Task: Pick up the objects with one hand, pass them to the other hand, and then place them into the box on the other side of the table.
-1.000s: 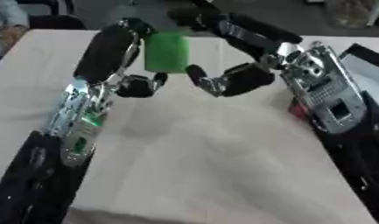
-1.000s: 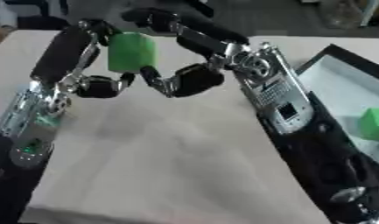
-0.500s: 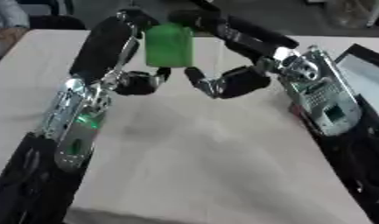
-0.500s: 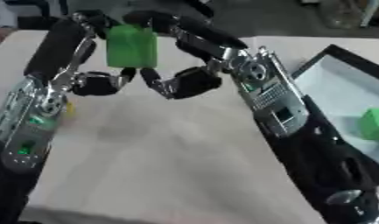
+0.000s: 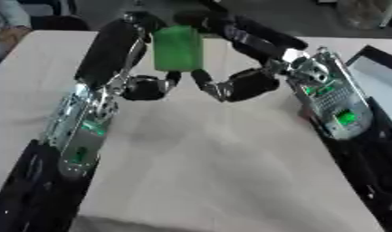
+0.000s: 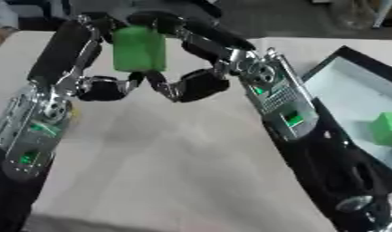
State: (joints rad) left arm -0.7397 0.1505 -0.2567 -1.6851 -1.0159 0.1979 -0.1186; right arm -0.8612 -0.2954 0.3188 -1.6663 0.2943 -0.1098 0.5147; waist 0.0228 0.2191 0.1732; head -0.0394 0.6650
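**Pale counter, dark floor beyond**

Pale beige counter (image 5: 207,172) filling most of both views, cloth-like, faintly creased near the middle and along the left side. Soft, even light across it, no hard shadows. Slightly askew, far edge running along the top. Beyond that edge, dark grey floor (image 6: 309,18). At the upper left in the left eye view, a dark rounded chair back (image 5: 60,21) close to the counter's far corner, with a pale-sleeved person (image 5: 10,18) beside it at the edge. Upper right corner: a pale, blurred shape (image 5: 365,11) on the floor, too indistinct to name. No walls or windows visible.
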